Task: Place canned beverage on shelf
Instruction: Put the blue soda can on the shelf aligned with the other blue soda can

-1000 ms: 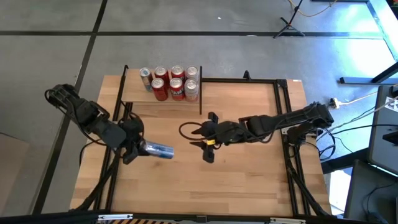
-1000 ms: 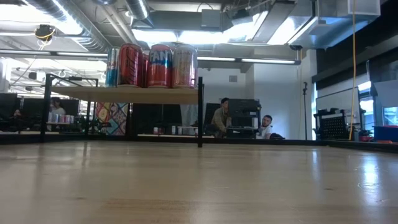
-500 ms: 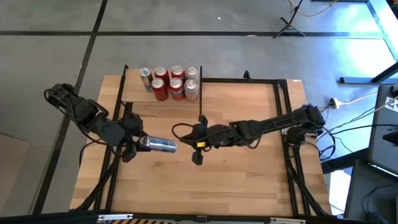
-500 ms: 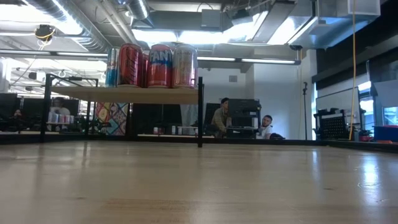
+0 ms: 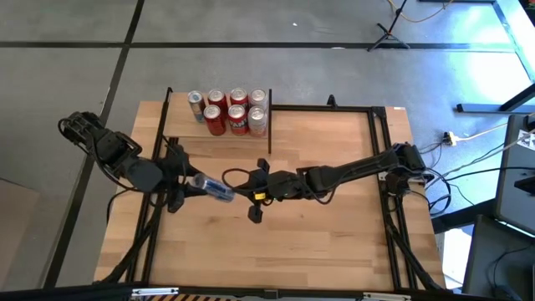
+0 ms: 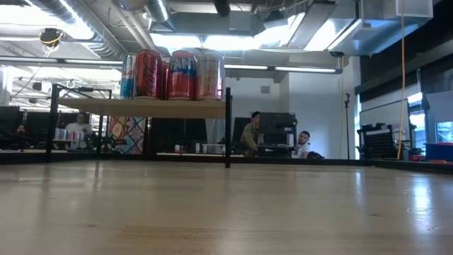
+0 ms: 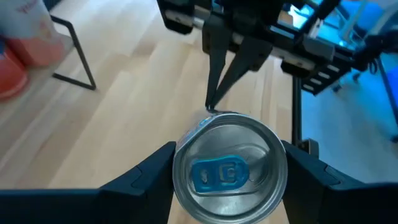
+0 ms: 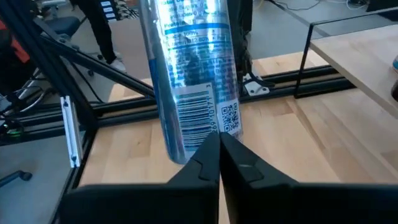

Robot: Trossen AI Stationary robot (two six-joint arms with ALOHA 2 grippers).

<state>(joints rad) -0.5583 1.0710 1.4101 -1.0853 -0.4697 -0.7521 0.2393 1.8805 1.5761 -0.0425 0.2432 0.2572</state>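
Left pincer (image 5: pixel 185 189): I have it clamped round a slim blue-and-silver can (image 5: pixel 211 187), fingers on either side of the body; the can lies roughly level, above the worktop's left half, base pointing at my other arm.

Can in the left wrist view: the tab end (image 7: pixel 227 167) faces this camera, gripped between both fingers. I judge the sideways hold suits a hand-over or a turn, not a direct set-down.

Right pincer (image 5: pixel 250 197): fingers pressed together on nothing, tips right at the can's free end; the right wrist view shows the closed tips (image 8: pixel 219 144) just under the barcode. Whether they touch the can I cannot tell. I read it as steadying or nudging the can.

Shelf (image 5: pixel 180 128): raised light-wood board on black posts at the worktop's far-left corner. Seven cans (image 5: pixel 228 111) stand upright along its far and right side, mostly red, one silver-blue at the left end.

Open room on the shelf: the near strip and the left part of the board look bare, so I would aim there.

Edges to mind: the shelf's near-right post (image 5: pixel 269 143) stands close to both pincers, and a black frame rail (image 5: pixel 334 107) runs along the worktop's far edge.

Worktop (image 5: pixel 334 251): near half bare; plenty of room to swing there.

Background: people sit at desks beyond the far edge in the low view.
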